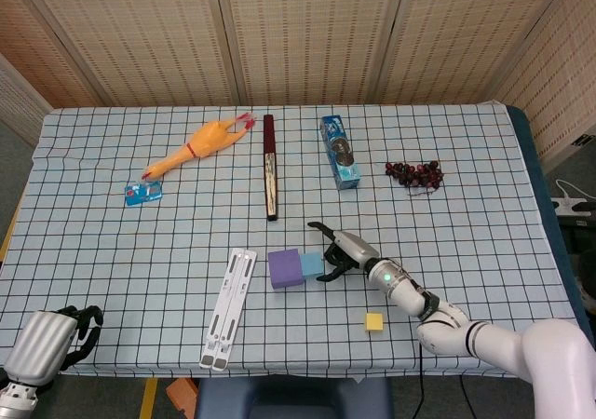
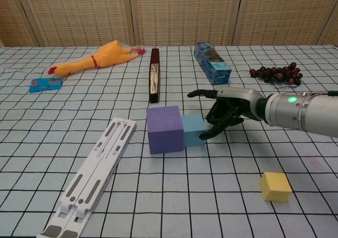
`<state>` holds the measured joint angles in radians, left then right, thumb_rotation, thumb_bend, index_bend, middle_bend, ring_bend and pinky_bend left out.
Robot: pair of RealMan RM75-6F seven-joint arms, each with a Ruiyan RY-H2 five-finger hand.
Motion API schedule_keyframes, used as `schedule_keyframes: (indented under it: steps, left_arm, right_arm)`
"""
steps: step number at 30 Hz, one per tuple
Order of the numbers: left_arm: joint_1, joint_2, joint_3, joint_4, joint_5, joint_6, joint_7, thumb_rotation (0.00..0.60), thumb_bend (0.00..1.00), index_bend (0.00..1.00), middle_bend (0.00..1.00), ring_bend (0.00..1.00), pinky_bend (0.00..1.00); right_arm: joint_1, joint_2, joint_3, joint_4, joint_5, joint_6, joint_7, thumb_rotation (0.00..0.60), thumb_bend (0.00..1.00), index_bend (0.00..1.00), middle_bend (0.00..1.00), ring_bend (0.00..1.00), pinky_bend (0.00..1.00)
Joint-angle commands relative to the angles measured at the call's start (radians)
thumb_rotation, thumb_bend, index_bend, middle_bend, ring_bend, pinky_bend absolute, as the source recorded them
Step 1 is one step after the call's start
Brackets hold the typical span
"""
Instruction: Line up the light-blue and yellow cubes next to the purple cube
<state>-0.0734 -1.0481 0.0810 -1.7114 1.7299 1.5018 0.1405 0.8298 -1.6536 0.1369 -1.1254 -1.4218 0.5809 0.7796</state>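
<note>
Beside the purple cube (image 2: 165,128), the light-blue cube (image 2: 193,130) sits touching its right face, and your right hand (image 2: 226,111) hovers just next to it, fingers (image 2: 202,94) spread and holding nothing. A careless withdrawal could brush the blue cube out of line. The yellow cube (image 2: 275,186) lies well apart, near the worktop edge. Only the head view shows your left hand (image 1: 48,339), curled and idle at the corner.

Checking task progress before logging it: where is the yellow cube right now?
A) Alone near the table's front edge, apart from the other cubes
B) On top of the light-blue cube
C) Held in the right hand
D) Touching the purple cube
A: the yellow cube sits by itself, well clear of the purple cube and light-blue cube, and the right hand holds nothing.
</note>
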Motion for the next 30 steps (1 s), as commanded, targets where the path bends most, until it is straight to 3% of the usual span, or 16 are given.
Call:
schedule_keyframes:
  steps: [1, 5, 7, 11, 15, 25, 30]
  left_arm:
    - [0.001, 0.000, 0.000, 0.000, 0.001, 0.002, 0.001, 0.600, 0.47, 0.52, 0.69, 0.63, 0.83]
    - [0.002, 0.000, 0.000, 0.000, 0.003, 0.005, 0.000, 0.600, 0.47, 0.52, 0.69, 0.63, 0.83]
    - [0.001, -0.001, 0.001, -0.001, 0.005, 0.002, 0.006, 0.600, 0.47, 0.52, 0.69, 0.63, 0.83]
    - [-0.001, -0.003, 0.001, -0.005, -0.001, -0.009, 0.018, 0.600, 0.47, 0.52, 0.69, 0.63, 0.84]
    - [-0.003, -0.004, 0.002, -0.009, -0.004, -0.015, 0.025, 0.600, 0.47, 0.52, 0.69, 0.63, 0.84]
    - [-0.002, -0.002, 0.002, -0.007, -0.002, -0.011, 0.016, 0.600, 0.47, 0.52, 0.69, 0.63, 0.83]
    - [-0.002, -0.001, 0.001, -0.004, -0.001, -0.008, 0.012, 0.600, 0.47, 0.52, 0.69, 0.63, 0.83]
  right_arm:
    - [-0.005, 0.054, -0.016, -0.053, 0.006, 0.007, -0.084, 0.600, 0.00, 0.00, 0.89, 0.95, 1.00]
    - [-0.021, 0.104, -0.026, -0.109, 0.013, 0.026, -0.147, 0.600, 0.00, 0.00, 0.89, 0.95, 1.00]
    - [-0.056, 0.169, -0.031, -0.187, 0.025, 0.080, -0.212, 0.600, 0.00, 0.09, 0.89, 0.95, 1.00]
    - [-0.070, 0.208, -0.021, -0.249, 0.099, 0.092, -0.329, 0.600, 0.00, 0.27, 0.89, 0.96, 1.00]
    - [-0.061, 0.204, -0.011, -0.261, 0.180, 0.064, -0.410, 0.600, 0.11, 0.33, 0.89, 0.96, 1.00]
    - [-0.016, 0.153, 0.011, -0.226, 0.281, -0.076, -0.395, 0.600, 0.32, 0.37, 0.90, 0.96, 1.00]
    - [-0.009, 0.137, 0.032, -0.213, 0.270, -0.127, -0.336, 0.600, 0.35, 0.38, 0.90, 0.96, 1.00]
